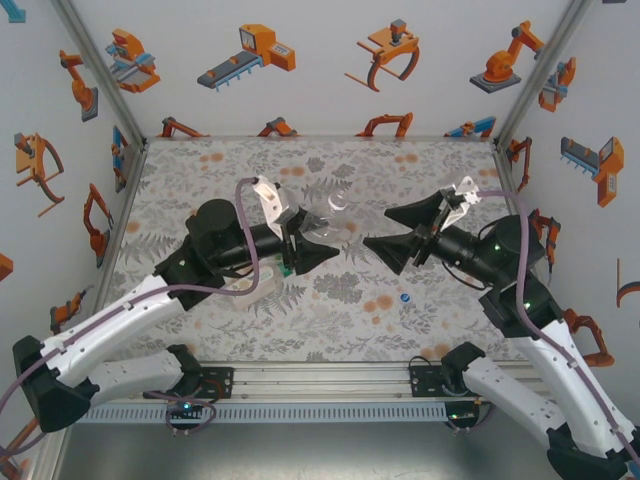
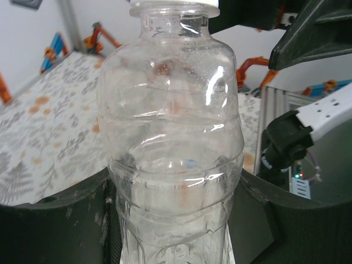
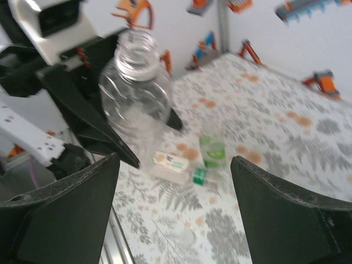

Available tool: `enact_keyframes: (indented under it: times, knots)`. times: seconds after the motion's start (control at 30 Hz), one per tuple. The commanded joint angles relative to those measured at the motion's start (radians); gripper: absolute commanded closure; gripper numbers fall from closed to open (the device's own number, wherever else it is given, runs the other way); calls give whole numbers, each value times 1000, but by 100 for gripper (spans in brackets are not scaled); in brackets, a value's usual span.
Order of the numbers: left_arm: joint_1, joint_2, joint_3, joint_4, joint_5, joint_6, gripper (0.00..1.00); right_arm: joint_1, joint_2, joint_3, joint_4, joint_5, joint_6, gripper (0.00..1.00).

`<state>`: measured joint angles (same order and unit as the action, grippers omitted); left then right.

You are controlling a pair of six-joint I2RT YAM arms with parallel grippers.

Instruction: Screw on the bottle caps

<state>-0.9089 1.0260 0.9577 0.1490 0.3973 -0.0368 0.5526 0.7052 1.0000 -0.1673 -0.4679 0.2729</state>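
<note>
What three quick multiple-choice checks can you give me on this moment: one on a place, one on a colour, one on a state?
1. Where is the blue cap?
A) screwed onto a neck
B) loose on the table
C) pinched between fingers

2. What colour is the bottle in the left gripper?
A) translucent green
B) brown
C) clear

3. How is the right gripper?
A) open and empty
B) shut on a cap
C) shut on a label

Answers:
1. B, since the top view shows the blue cap lying alone on the patterned surface.
2. C, since the left wrist view shows the scene behind straight through the bottle's walls.
3. A, since the right wrist view shows its fingers spread wide with nothing between them.
</note>
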Motion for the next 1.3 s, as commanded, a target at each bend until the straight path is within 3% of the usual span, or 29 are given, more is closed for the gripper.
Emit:
enact_keyframes:
  times: [0.0,0.27,0.63,0.8,1.27]
  knots:
    - [5,-49,-30,-44,-116,-11,84,0,-6,-7,-201,191,-20,27]
    - [6,-131,-95,-93,-151,-76,100,-1,18,-104,-450,434,80,30]
    - [5,-216,-187,-69,-206,-136,100,0,81,-314,-548,538,235,32]
    - [5,-192,-176,-78,-190,-135,100,-8,178,-315,-546,602,272,35]
    - [6,-140,-130,-120,-172,-103,100,-64,462,-273,-488,550,269,49]
